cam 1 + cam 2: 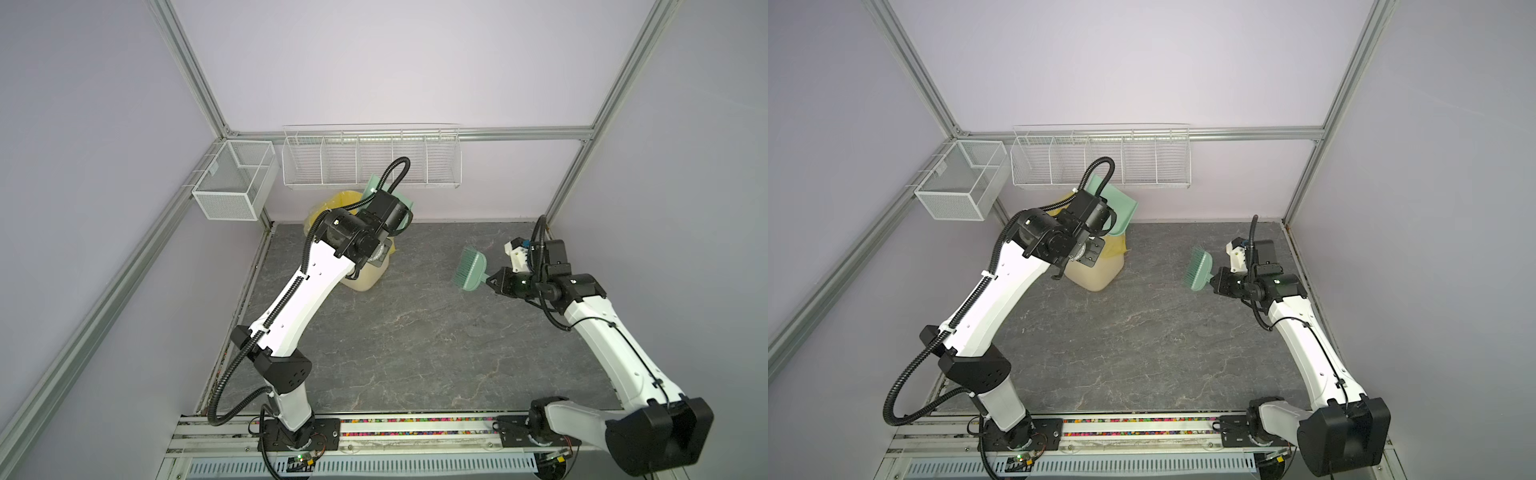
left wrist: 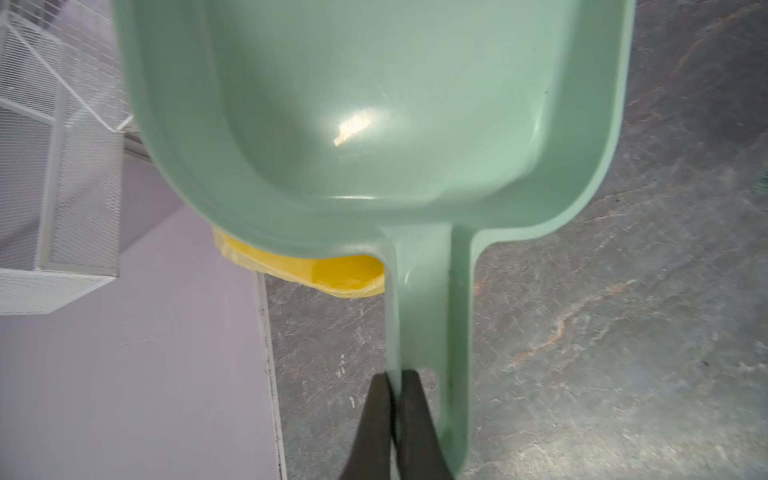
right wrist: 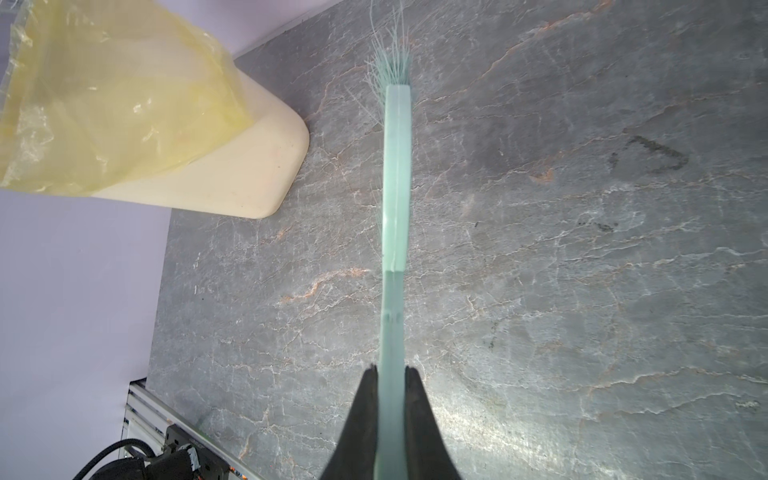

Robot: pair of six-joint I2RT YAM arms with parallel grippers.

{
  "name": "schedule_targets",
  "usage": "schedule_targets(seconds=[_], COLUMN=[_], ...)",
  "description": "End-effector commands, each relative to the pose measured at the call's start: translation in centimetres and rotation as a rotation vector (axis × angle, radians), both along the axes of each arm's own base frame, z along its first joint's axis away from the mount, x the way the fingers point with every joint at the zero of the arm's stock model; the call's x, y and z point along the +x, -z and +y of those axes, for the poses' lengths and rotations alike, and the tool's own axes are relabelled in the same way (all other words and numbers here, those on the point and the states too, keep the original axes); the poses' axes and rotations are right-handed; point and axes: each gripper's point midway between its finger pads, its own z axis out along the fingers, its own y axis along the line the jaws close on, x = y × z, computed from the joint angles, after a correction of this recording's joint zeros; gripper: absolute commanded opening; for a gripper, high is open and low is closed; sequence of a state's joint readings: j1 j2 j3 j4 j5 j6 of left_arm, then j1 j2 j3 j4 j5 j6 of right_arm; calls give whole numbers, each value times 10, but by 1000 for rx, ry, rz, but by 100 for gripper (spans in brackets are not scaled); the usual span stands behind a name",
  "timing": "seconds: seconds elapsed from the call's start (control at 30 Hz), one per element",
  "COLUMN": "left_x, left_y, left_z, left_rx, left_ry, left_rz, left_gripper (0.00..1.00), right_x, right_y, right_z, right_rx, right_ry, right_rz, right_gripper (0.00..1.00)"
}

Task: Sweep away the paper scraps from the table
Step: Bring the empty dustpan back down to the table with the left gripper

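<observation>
While my left gripper (image 2: 394, 376) clamped the dustpan (image 2: 374, 104) handle above the bin (image 3: 249, 166), I saw my right gripper (image 3: 392, 368) pinching the brush (image 3: 397, 187) over the table (image 3: 582, 291), apart from that bin.

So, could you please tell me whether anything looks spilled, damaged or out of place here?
Nothing looks spilled. Two small oddities: a few bristles of the mint-green brush splay sideways from the tuft, and the table carries a dark smudge in the right wrist view.

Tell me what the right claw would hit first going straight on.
Beyond the brush in the right claw, only bare table shows ahead; the bin sits off to the side. Depth unclear.
</observation>
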State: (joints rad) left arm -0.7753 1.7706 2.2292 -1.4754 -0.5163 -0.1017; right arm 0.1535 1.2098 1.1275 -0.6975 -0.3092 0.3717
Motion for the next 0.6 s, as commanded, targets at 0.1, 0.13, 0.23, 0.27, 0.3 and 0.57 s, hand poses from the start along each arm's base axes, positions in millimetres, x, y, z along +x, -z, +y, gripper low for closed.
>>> schedule_targets(seconds=[0.1, 0.13, 0.23, 0.27, 0.3, 0.57], left_x=[-19, -21, -25, -27, -28, -21], left_y=[15, 19, 32, 37, 41, 82], left_z=[-44, -53, -79, -88, -94, -126], left_rx=[-226, -260, -331, -346, -347, -337], left_ry=[95, 114, 161, 182, 191, 221], left_rz=[159, 183, 241, 265, 278, 356], left_gripper=[0, 0, 0, 0, 0, 0], right_x=[-2, -2, -3, -4, -4, -8], right_y=[-16, -18, -23, -25, -26, -43], right_z=[-13, -17, -27, -31, -35, -68], right_rx=[72, 81, 87, 89, 91, 68], right_ry=[55, 67, 105, 120, 136, 271], right_rz=[-7, -12, -27, -31, -34, -105], right_gripper=[7, 7, 7, 7, 7, 7])
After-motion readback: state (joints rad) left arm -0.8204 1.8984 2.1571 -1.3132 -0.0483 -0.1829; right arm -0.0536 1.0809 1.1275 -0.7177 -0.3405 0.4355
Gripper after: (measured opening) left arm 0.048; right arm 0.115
